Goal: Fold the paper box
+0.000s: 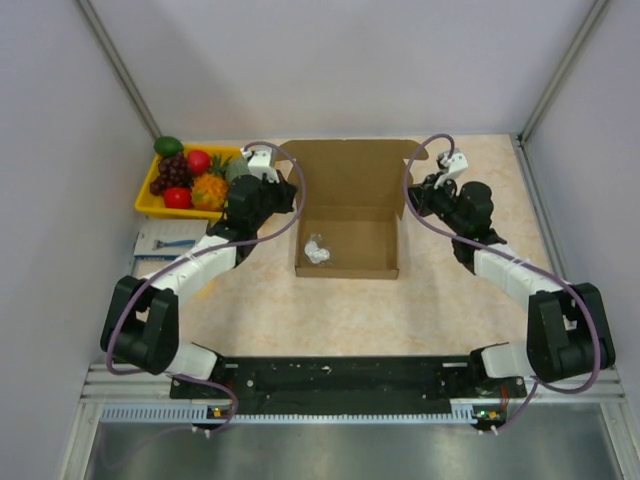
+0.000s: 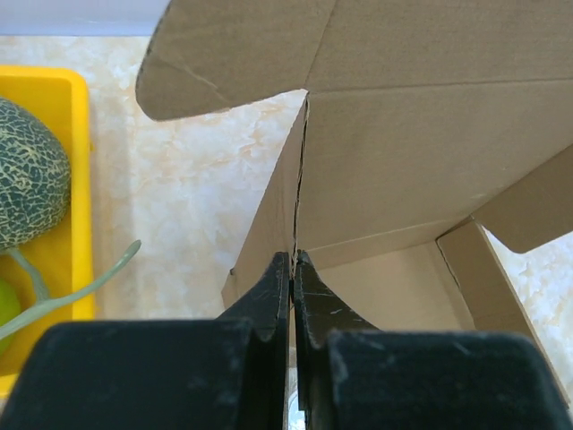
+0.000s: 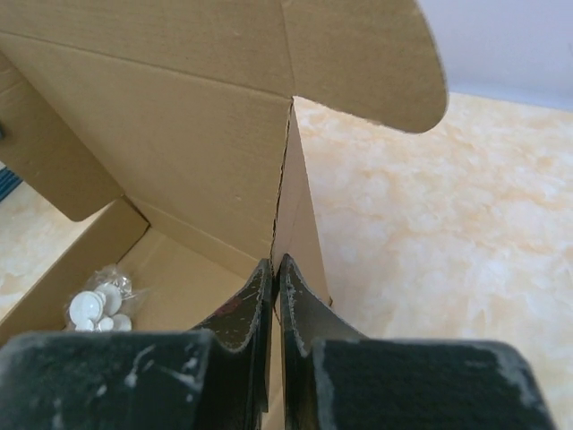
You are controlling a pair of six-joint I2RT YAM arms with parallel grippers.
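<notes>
The paper box is plain brown cardboard and sits open in the middle of the table, its lid flap standing up at the back. My left gripper is at the lid's left side flap. In the left wrist view the left gripper is shut on that flap's edge, beside the back panel of the box. My right gripper is at the lid's right side flap. The right wrist view shows the right gripper shut on that flap of the lid. A small clear bag of white pieces lies on the box floor.
A yellow tray with several fruits stands at the back left, close to the left arm. A melon lies in the yellow tray. A blue-white packet lies in front of the tray. Grey walls enclose the table on three sides.
</notes>
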